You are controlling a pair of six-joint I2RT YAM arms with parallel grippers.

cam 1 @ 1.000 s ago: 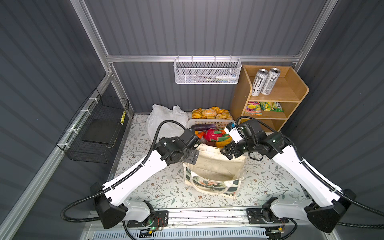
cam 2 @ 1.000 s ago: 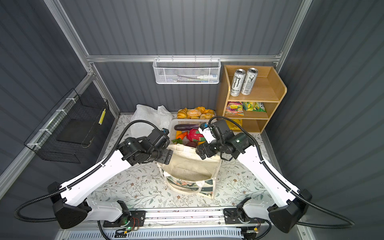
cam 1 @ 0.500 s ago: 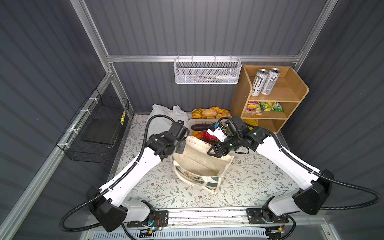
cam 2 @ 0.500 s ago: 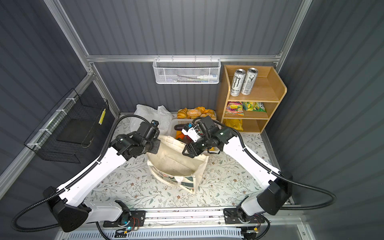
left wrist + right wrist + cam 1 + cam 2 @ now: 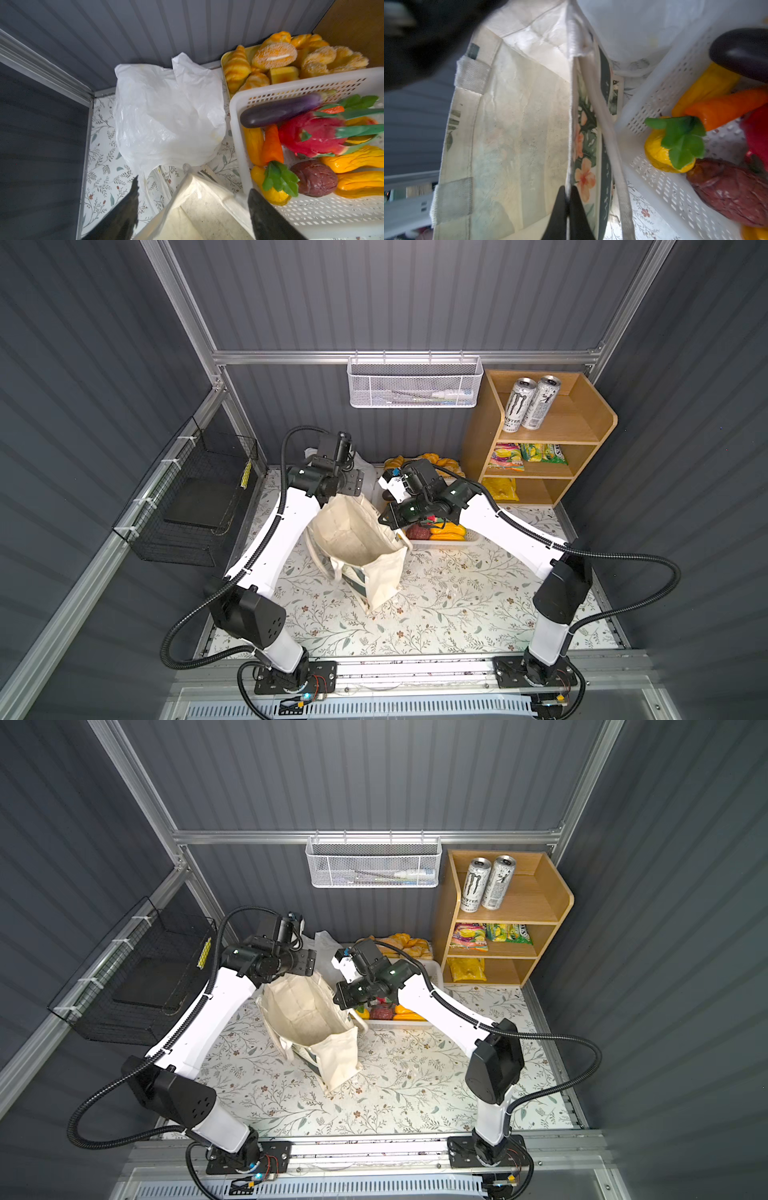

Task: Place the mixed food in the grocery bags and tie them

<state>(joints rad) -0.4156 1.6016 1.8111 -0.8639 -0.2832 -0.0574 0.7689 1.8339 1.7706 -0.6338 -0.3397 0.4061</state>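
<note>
The canvas tote [image 5: 357, 547] has slid leftward. Only the wrist views show the right pincer [image 5: 568, 188] clamped on its rim and the left pincer [image 5: 192, 184] open astride its corner.

There are two tall silver-white drink cans [image 5: 517, 404], three shiny snack packets [image 5: 505, 456], one cream canvas tote [image 5: 353, 535], one crinkly white plastic bag [image 5: 166, 116].

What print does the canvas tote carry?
Canvas tote: peach flowers, dark green leaves on cream; right wrist view.

The tote [image 5: 357, 543] stands mid-tabletop [image 5: 457, 605]; the basket [image 5: 457, 542] is just right of it, the bag [image 5: 166, 116] behind it, the shelf [image 5: 594, 418] farther right.
</note>
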